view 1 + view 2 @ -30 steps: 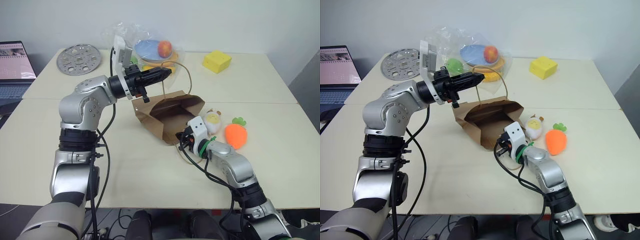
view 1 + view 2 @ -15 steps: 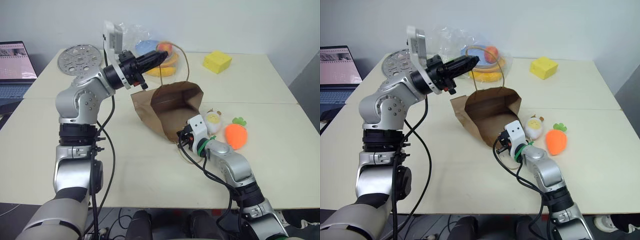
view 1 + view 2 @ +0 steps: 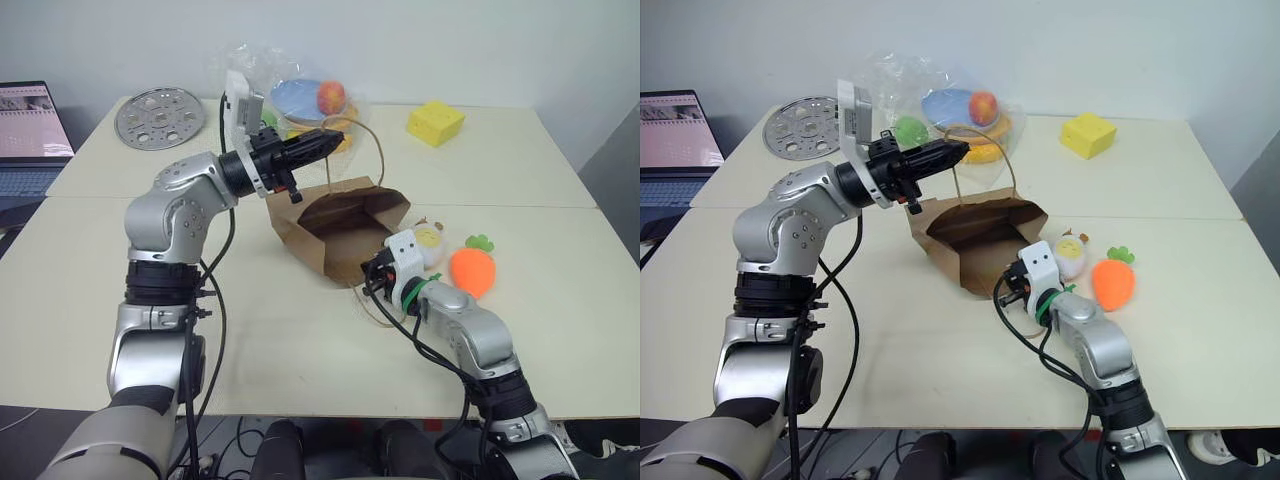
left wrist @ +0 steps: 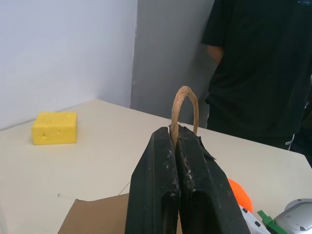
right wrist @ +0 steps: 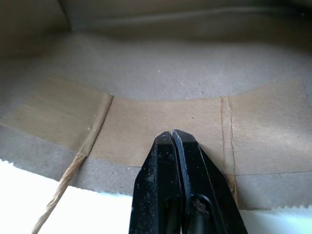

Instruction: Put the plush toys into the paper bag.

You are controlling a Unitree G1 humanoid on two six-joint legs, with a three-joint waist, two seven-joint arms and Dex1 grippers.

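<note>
Clutter rings our work area: a clear plastic bag of fruit and plates (image 3: 300,95) sits just behind the paper bag (image 3: 340,225), a perforated metal disc (image 3: 158,104) and a laptop (image 3: 30,135) lie off to our left, and a yellow sponge block (image 3: 434,122) rests at the far right of the surface (image 3: 250,330). The paper bag lies near the middle with its mouth open toward us. Our left gripper (image 3: 335,138) has its jaws pressed together on one twisted handle (image 4: 184,105), held up above the bag. Our right gripper (image 5: 173,141) has its jaws fully closed at the bag's near rim, and we cannot tell whether they pinch the paper. The white plush (image 3: 425,240) and the carrot plush (image 3: 472,270) lie just right of the bag, outside it. A person in dark clothing (image 4: 258,68) stands beyond the surface's right edge.
</note>
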